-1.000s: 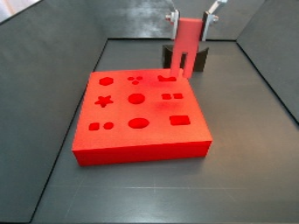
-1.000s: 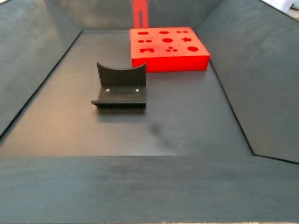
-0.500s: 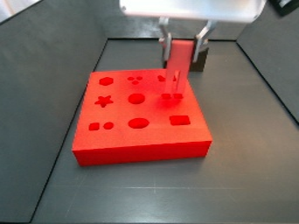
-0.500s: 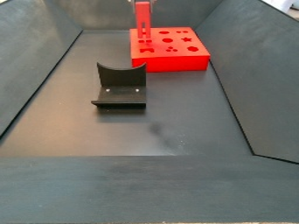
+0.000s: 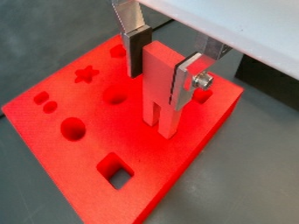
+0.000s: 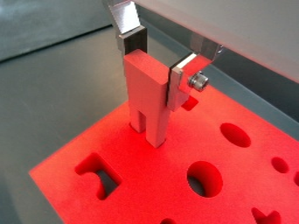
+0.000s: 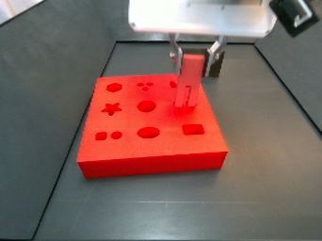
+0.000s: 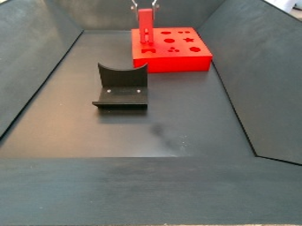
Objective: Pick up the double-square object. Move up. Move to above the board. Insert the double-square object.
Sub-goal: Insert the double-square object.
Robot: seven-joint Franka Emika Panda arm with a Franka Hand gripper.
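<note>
My gripper [image 5: 160, 63] is shut on the double-square object [image 5: 165, 94], a slim pinkish-red upright bar with two prongs at its lower end. The gripper also shows in the other wrist view [image 6: 156, 59], holding the bar [image 6: 147, 103]. The prongs reach down to the top of the board [image 5: 82, 157], a bright red slab with shaped cut-outs. In a side view the gripper [image 7: 193, 49] holds the bar [image 7: 189, 77] over the board's [image 7: 126, 155] right part. In the other side view the bar [image 8: 145, 27] stands at the board's [image 8: 189, 62] left edge.
A dark grey fixture [image 8: 120, 87] stands on the floor in front of the board. Dark sloping bin walls [image 8: 35, 71] enclose the floor on all sides. A dark block [image 7: 217, 64] stands behind the board.
My gripper has come down with the bar over the board. The bar's prongs are now at the board's top surface.
</note>
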